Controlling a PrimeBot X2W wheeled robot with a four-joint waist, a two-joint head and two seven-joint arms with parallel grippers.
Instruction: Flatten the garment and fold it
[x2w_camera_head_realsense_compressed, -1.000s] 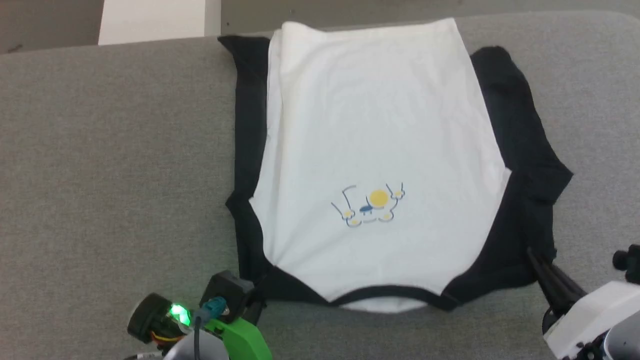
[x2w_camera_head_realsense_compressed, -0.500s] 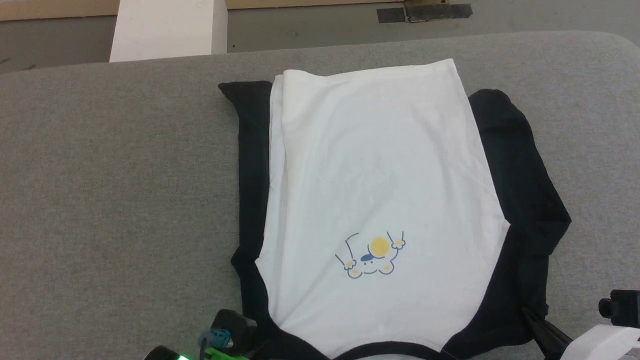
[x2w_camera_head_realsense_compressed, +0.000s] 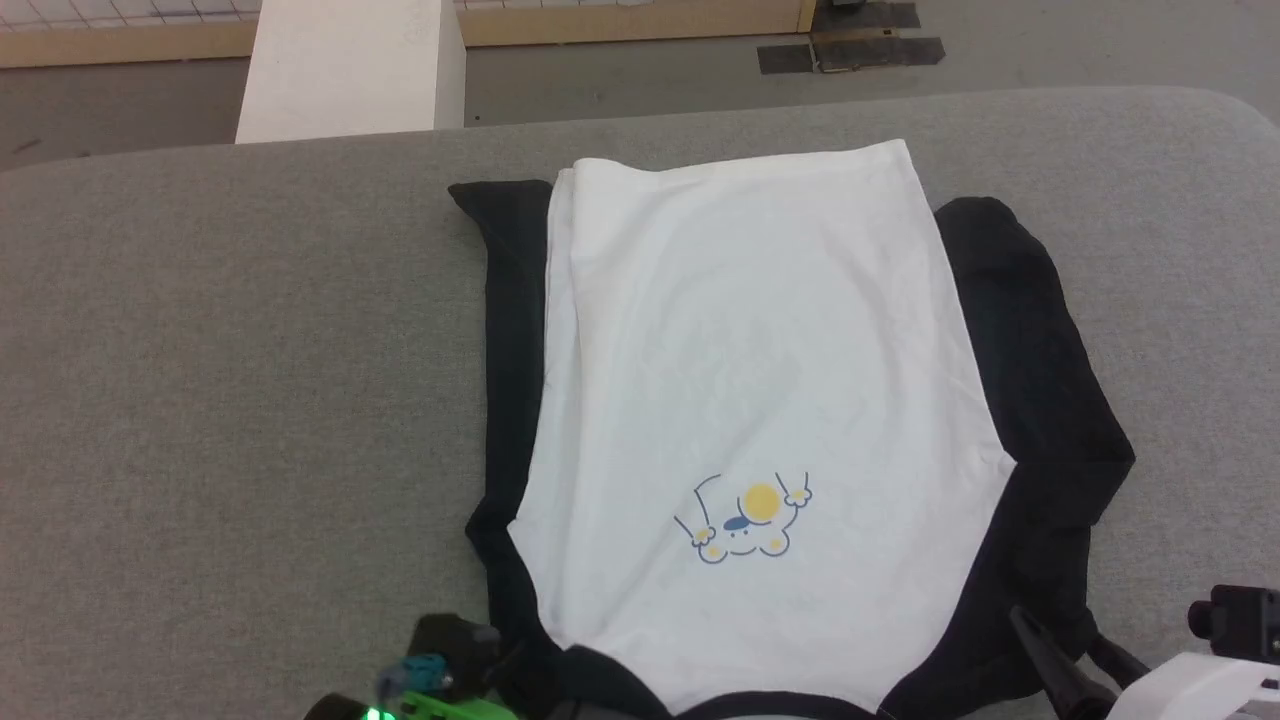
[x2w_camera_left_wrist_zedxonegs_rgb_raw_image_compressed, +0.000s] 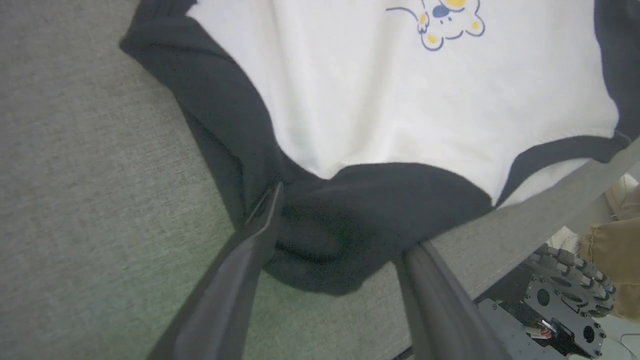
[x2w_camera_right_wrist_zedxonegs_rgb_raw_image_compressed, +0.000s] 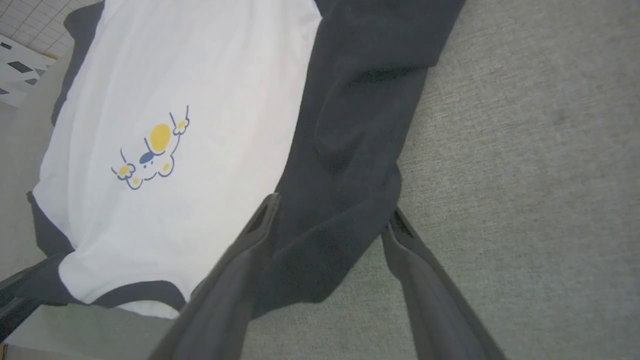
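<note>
The left claw (x2w_camera_left_wrist_zedxonegs_rgb_raw_image_compressed: 345, 218) and right claw (x2w_camera_right_wrist_zedxonegs_rgb_raw_image_compressed: 334, 205) stood open astride the black shoulders of the T-shirt (x2w_camera_head_realsense_compressed: 750, 380), at the near edge of the counter (x2w_camera_head_realsense_compressed: 250, 350).

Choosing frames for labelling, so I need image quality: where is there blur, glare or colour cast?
Head view: even light, T-shirt sharp, its white panel washed out. Left wrist view: near fingers blurred, green tint on the grey table beside them. Right wrist view: fingers soft, cartoon print crisp.

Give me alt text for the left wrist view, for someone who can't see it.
The left gripper, fingers spread open, straddles the black shoulder of a T-shirt lying on a grey table. Beyond it is the shirt's white front, with a small blue-and-yellow cartoon print at the view's top.
</note>
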